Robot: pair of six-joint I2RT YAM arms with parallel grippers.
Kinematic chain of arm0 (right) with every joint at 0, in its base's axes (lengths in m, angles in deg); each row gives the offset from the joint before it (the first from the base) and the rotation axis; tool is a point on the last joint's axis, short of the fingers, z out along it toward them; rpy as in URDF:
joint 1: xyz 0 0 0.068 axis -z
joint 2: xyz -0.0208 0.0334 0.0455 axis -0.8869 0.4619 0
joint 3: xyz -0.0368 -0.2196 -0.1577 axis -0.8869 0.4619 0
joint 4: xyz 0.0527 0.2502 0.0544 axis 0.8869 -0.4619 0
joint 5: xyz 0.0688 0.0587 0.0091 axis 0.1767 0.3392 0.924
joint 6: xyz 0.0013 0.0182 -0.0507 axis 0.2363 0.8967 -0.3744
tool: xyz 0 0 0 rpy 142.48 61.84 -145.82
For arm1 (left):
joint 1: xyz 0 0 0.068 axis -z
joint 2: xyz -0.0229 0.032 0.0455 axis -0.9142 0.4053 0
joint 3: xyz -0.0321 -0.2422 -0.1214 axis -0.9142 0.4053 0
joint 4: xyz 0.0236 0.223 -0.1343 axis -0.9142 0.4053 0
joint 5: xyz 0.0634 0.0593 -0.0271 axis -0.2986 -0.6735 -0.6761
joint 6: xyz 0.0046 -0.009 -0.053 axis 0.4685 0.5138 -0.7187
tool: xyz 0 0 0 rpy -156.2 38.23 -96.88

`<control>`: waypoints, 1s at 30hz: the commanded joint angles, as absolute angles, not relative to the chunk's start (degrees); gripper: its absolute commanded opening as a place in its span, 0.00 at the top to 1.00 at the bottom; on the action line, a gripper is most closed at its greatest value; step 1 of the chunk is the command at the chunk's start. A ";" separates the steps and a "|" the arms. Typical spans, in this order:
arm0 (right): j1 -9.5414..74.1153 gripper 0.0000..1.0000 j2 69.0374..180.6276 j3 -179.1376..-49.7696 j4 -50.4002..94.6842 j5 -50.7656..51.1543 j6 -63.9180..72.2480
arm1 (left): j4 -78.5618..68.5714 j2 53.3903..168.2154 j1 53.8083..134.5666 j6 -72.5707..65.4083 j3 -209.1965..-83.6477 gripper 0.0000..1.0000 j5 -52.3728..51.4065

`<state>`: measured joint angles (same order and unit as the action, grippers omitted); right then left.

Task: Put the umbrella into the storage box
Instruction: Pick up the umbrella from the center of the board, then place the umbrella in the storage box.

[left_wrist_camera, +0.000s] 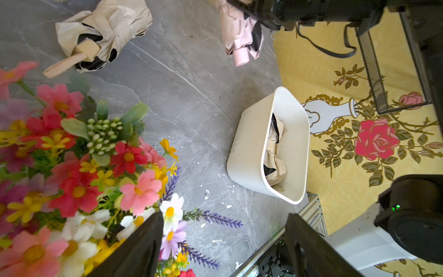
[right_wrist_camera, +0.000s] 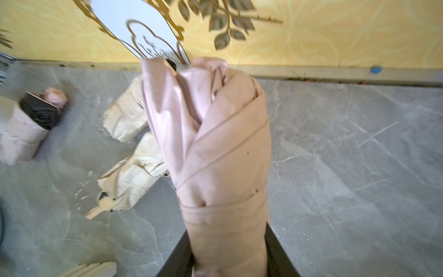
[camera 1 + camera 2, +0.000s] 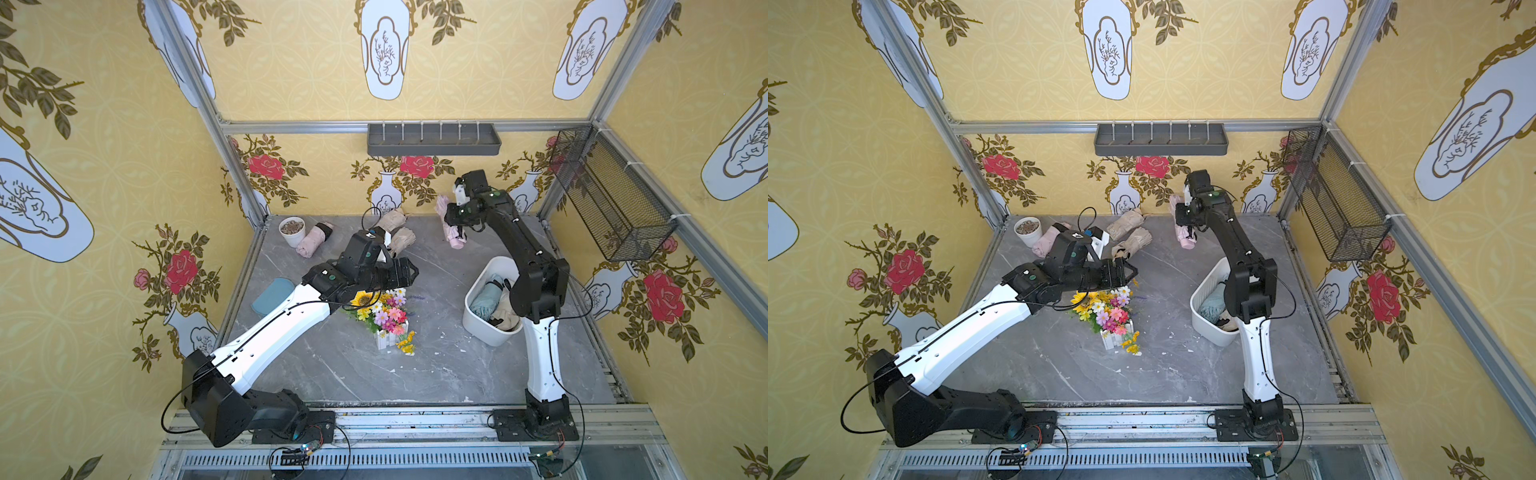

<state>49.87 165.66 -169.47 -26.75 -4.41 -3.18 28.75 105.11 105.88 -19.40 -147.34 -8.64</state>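
Right gripper (image 2: pixel 227 239): clamped on pink umbrella (image 2: pixel 215 144)
Left gripper (image 1: pixel 225 215): apart, above flowers (image 1: pixel 79 191)
Box (image 1: pixel 249 144): well apart from pink umbrella

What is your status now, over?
Right gripper shut on pink umbrella. Left gripper open over flower bouquet. Storage box holds umbrellas already. Path looks free.

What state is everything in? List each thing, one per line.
Right gripper: shut on pink umbrella.
Pink umbrella: folded, gripped.
Left gripper: open, empty.
Box: upright, holding umbrellas.
Beige umbrellas: two, folded, lying on table.
Second pink umbrella: folded, lying beside pot.
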 commanded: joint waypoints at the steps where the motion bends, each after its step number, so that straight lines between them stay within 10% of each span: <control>1: 50.55 0.61 160.16 -164.42 -28.68 -4.18 1.32 | 29.28 104.31 105.90 -20.08 -147.59 0.16 -8.54; 30: 64.08 0.61 108.29 -105.31 -20.34 5.72 20.43 | 24.85 113.04 113.99 -21.86 -154.18 0.21 -8.19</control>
<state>64.07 109.46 -107.28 -26.69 5.93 16.36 26.45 112.58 113.77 -21.50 -153.89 -8.44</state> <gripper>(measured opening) 0.391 0.791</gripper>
